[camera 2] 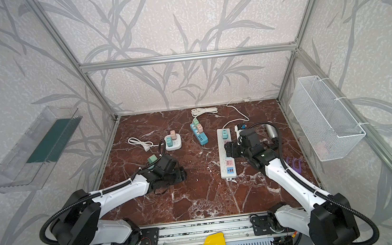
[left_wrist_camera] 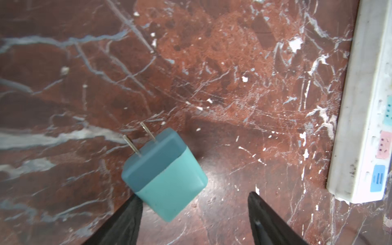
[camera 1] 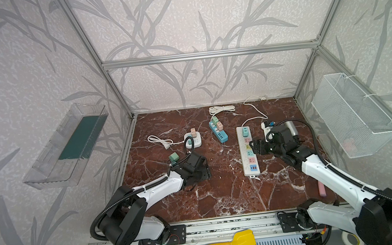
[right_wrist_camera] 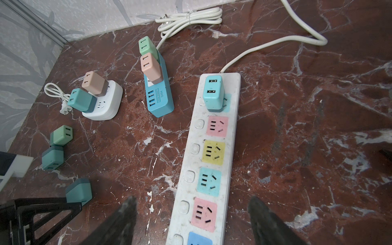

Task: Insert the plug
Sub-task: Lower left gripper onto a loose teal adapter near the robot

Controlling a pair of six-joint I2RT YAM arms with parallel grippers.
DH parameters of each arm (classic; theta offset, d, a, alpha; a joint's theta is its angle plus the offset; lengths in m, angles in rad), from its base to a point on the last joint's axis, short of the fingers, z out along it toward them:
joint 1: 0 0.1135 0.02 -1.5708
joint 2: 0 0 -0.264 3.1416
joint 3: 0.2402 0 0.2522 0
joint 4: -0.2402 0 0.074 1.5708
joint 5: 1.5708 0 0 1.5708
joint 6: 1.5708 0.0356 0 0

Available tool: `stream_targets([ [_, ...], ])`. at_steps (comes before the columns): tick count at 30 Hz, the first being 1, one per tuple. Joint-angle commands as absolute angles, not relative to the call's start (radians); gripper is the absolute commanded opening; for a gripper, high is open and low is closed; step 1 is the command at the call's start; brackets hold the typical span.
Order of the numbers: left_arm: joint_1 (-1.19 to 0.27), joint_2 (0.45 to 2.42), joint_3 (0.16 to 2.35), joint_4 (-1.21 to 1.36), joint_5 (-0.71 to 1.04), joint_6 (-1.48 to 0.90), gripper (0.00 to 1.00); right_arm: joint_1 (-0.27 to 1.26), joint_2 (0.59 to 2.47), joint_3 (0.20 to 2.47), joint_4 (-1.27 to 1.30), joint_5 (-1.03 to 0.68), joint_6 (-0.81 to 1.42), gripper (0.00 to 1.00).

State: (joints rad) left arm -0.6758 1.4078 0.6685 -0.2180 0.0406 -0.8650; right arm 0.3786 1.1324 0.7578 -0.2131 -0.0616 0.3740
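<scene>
Marble desk point(left_wrist_camera: 212, 63): left end effector point(left_wrist_camera: 193, 195), right end effector point(right_wrist_camera: 192, 197) gape empty; plug point(left_wrist_camera: 165, 174), seemingly brushing the left one, could skid.

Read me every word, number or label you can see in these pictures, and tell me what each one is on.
"S204": on top of the blue power strip, beside its USB ports.
Boxed label next to it: too small to read.
White power strip: no readable text.

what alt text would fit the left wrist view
A teal plug lies on a red marble table, prongs pointing away, just ahead of the open left gripper. A white power strip lies nearby.
</scene>
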Motion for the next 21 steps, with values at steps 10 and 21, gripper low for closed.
stream_targets([
  [10,-0.76,1.646,0.885,-0.013,0.128,-0.887,0.74,0.379,1.108,0.754,-0.196,-0.052,0.371,0.82],
  [21,-0.746,1.634,1.076,-0.238,-0.04,-0.633,0.76,0.379,1.104,0.752,-0.193,-0.057,0.37,0.82],
])
